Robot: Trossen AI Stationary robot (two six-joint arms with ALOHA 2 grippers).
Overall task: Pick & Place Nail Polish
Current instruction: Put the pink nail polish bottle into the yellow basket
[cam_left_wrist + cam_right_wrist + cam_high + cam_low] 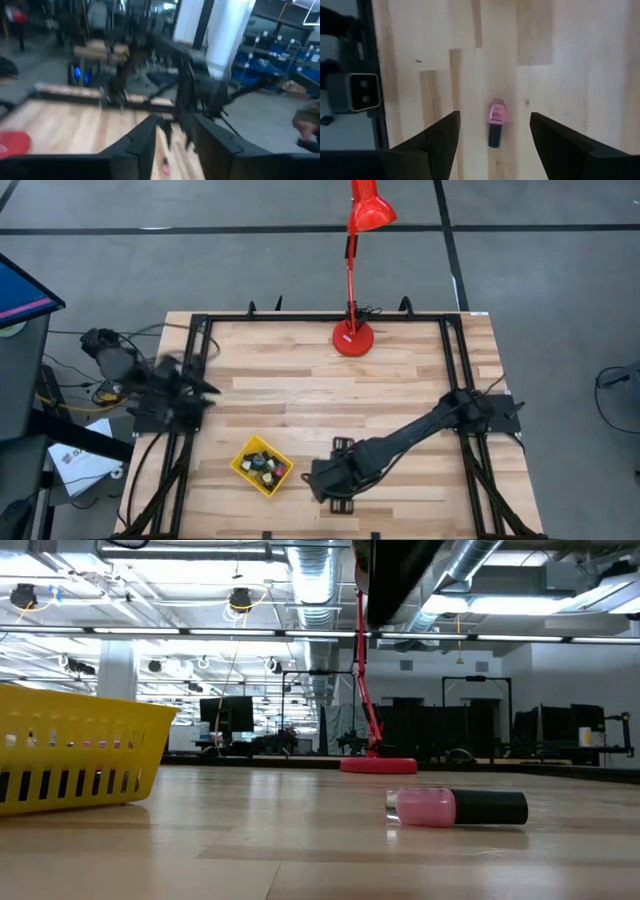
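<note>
From above, your right hand point(322, 480) sits over the front middle of the worktop point(400, 395), just beside the yellow tray point(243, 471) that already holds a cluster of nail polish bottles point(264, 466). It looks placed there to take one more bottle, though the arm hides that bottle in this view. The left hand point(190, 395) is moving at the worktop's left edge. The red lamp point(352, 335) stands at the back, well apart from your work.

At worktop level, a pink nail polish bottle point(455, 807) lies on its side, black cap pointing away from the tray point(75, 755), with bare wood between them. Nothing blocks the way across except the tray's own wall, which you would need to lift over.

From the left wrist, the left hand's fingers point(142, 145) stand apart, holding nothing, aimed across the worktop.

From the right wrist, the right hand's fingers point(440, 137) are spread wide, straddling the pink bottle point(497, 123) below without touching it. The bottle lies lengthwise between them, so closing should catch it across its narrow sides.
</note>
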